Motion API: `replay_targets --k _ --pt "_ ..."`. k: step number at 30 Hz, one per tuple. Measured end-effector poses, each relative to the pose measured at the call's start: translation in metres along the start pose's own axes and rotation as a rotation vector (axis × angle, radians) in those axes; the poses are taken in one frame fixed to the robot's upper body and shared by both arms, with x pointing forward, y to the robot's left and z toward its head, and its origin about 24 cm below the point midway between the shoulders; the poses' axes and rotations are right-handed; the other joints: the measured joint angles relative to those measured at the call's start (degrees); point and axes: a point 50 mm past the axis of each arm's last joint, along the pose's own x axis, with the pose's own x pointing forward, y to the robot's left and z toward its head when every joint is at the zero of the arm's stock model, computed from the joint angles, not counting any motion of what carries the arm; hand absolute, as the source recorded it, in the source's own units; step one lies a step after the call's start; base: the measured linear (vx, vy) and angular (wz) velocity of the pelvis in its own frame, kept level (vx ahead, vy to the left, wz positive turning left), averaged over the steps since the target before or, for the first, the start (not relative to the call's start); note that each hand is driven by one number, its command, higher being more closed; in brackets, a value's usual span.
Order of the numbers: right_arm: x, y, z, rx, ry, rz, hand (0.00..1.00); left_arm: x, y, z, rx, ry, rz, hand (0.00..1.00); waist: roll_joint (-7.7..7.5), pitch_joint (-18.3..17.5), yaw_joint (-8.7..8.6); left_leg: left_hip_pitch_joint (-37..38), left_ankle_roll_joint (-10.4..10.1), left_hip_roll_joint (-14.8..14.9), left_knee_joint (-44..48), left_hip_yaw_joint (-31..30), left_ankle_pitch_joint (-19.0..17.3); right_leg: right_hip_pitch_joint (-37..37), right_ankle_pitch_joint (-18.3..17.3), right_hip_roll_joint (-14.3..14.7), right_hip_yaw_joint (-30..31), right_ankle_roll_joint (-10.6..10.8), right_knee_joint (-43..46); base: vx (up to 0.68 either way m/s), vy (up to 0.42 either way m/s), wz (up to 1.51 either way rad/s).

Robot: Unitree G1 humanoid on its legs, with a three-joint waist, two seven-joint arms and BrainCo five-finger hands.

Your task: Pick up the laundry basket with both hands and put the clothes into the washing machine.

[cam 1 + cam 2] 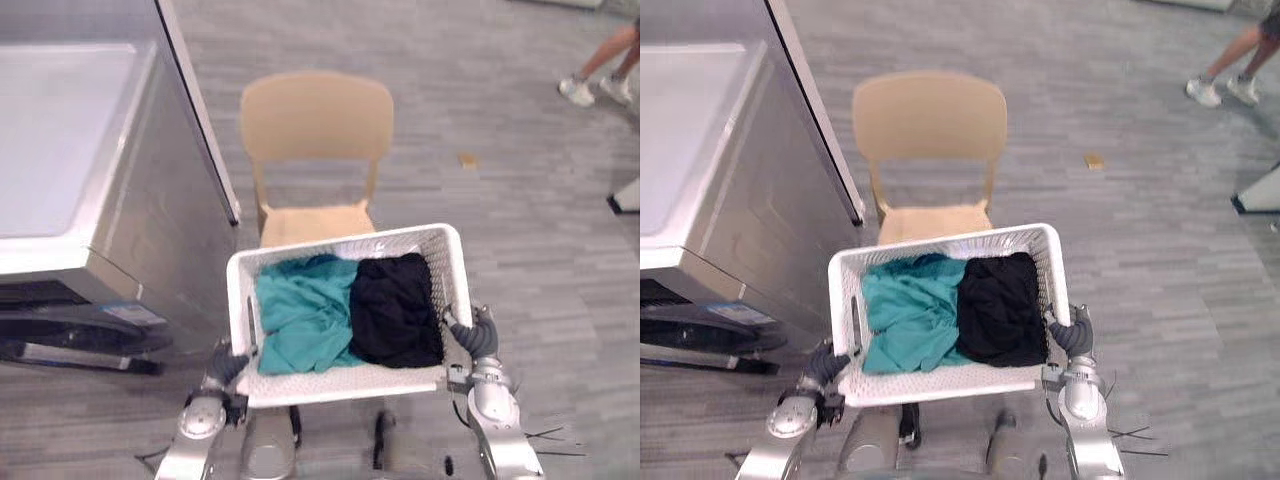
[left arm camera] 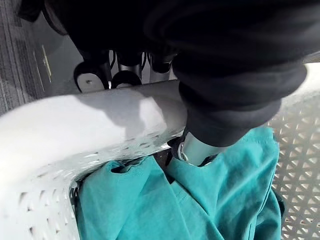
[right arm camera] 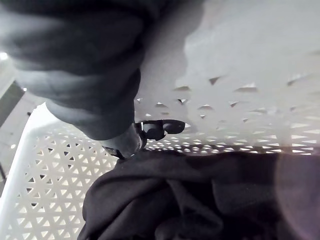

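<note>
Above the floor before a tan chair, the white laundry basket is held level so the teal garment and black garment are kept inside; its side rims are clamped by the left hand and right hand, fingers outside, thumbs inside, with the washing machine to the left

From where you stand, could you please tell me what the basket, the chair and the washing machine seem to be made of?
Basket: white moulded plastic, matte, judging by its lattice of small holes. Chair: probably tan plastic or plywood, smooth one-piece back. Washing machine: looks like grey sheet metal with a soft sheen.
</note>
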Motion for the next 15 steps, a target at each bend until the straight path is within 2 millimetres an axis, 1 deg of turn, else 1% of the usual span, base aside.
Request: replay_targets --k 1,2,3,4,5,6,7,8,9,10,11,12,13,14,15 --pt "0.004 0.002 0.005 0.012 -0.018 -0.008 1.00 0.004 0.001 0.007 -0.007 -0.028 0.013 1.00 0.00 0.77 -0.19 -1.39 0.04 -0.03 0.52 -0.15 0.06 -1.65 -0.44 -0.15 -0.05 -0.12 1.19 -0.18 0.004 0.13" --pt "0.012 0.004 0.014 0.044 -0.050 -0.021 1.00 0.012 0.003 0.021 -0.029 -0.083 0.045 1.00 0.29 2.70 -0.06 -3.19 0.00 -0.09 1.43 -0.35 0.09 -4.05 -0.79 -0.41 -0.01 -0.03 3.14 -0.23 0.000 0.10" --pt "0.018 0.005 0.022 0.067 -0.074 -0.030 1.00 0.017 0.004 0.031 -0.054 -0.124 0.073 1.00 0.62 3.86 -0.04 -4.64 -0.16 -0.14 1.98 -0.47 0.25 -5.78 -0.91 -0.56 0.08 -0.10 4.56 -0.25 -0.005 0.12" --pt "0.026 0.008 0.031 0.096 -0.103 -0.045 1.00 0.025 0.005 0.047 -0.084 -0.189 0.111 1.00 1.07 4.36 0.14 -7.31 -0.17 -0.16 2.40 -0.51 0.41 -8.71 -0.95 -0.76 0.06 -0.15 5.93 -0.18 -0.011 0.12" --pt "0.030 0.010 0.035 0.113 -0.113 -0.054 1.00 0.029 0.006 0.054 -0.098 -0.217 0.130 1.00 1.27 4.53 0.17 -8.39 -0.22 -0.16 2.50 -0.52 0.44 -9.86 -0.94 -0.86 -0.05 -0.15 6.26 -0.14 -0.018 0.12" --pt "0.039 0.015 0.042 0.143 -0.125 -0.052 1.00 0.035 0.008 0.065 -0.119 -0.261 0.159 1.00 1.32 4.74 0.20 -10.11 -0.45 -0.17 2.61 -0.52 0.58 -11.77 -0.87 -1.00 -0.13 -0.26 6.89 -0.11 -0.027 0.09" --pt "0.051 0.020 0.051 0.170 -0.142 -0.052 1.00 0.045 0.012 0.082 -0.146 -0.315 0.194 1.00 1.40 4.86 0.22 -12.39 -0.76 -0.09 2.92 -0.67 0.79 -14.25 -0.73 -1.08 -0.30 -0.47 7.71 -0.10 -0.030 0.07" --pt "0.056 0.023 0.056 0.186 -0.146 -0.055 1.00 0.050 0.013 0.090 -0.160 -0.337 0.207 1.00 1.37 5.14 0.18 -13.20 -0.92 -0.09 3.03 -0.69 0.92 -15.23 -0.66 -1.17 -0.41 -0.57 8.03 -0.10 -0.042 0.01" --pt "0.070 0.030 0.070 0.224 -0.170 -0.057 1.00 0.060 0.017 0.113 -0.200 -0.397 0.238 1.00 1.47 6.38 0.20 -14.99 -0.84 0.24 3.57 -0.76 1.40 -17.05 -0.44 -1.08 -0.51 -0.70 8.86 -0.09 -0.044 -0.06" --pt "0.077 0.034 0.081 0.250 -0.189 -0.056 1.00 0.065 0.021 0.128 -0.222 -0.438 0.260 1.00 1.74 7.53 0.16 -15.91 -0.84 0.93 4.15 -0.75 1.41 -17.75 -0.15 -0.58 -0.57 -1.09 8.94 -0.09 -0.042 -0.09" --pt "0.080 0.035 0.085 0.261 -0.196 -0.056 1.00 0.067 0.022 0.133 -0.227 -0.454 0.268 1.00 1.77 7.87 0.18 -16.36 -0.84 1.08 4.32 -0.78 1.41 -18.15 -0.05 -0.44 -0.59 -1.25 8.93 -0.06 -0.023 -0.13" --pt "0.088 0.035 0.100 0.290 -0.231 -0.065 1.00 0.071 0.027 0.154 -0.228 -0.504 0.285 1.00 1.84 8.76 0.14 -18.08 -0.84 1.21 4.69 -1.14 1.47 -19.72 0.38 -0.21 -0.64 -1.27 8.90 -0.05 -0.013 -0.13" --pt "0.095 0.037 0.115 0.317 -0.264 -0.071 1.00 0.074 0.032 0.171 -0.233 -0.551 0.297 1.00 1.84 9.20 0.02 -19.81 -0.45 1.55 4.79 -1.13 2.51 -21.37 0.76 0.07 -0.67 -1.19 8.89 -0.04 -0.016 -0.16" --pt "0.102 0.038 0.131 0.346 -0.295 -0.082 1.00 0.077 0.037 0.192 -0.242 -0.603 0.306 1.00 1.81 10.26 0.00 -21.03 0.40 1.88 4.88 -1.17 3.38 -22.50 1.04 0.40 -0.71 -1.08 8.77 -0.02 -0.016 -0.12" --pt "0.107 0.037 0.141 0.369 -0.314 -0.089 1.00 0.078 0.039 0.205 -0.249 -0.634 0.307 1.00 1.83 11.12 0.00 -21.57 0.61 1.93 4.86 -1.25 3.62 -22.93 1.18 0.48 -0.83 -1.14 8.68 0.01 -0.012 -0.05"
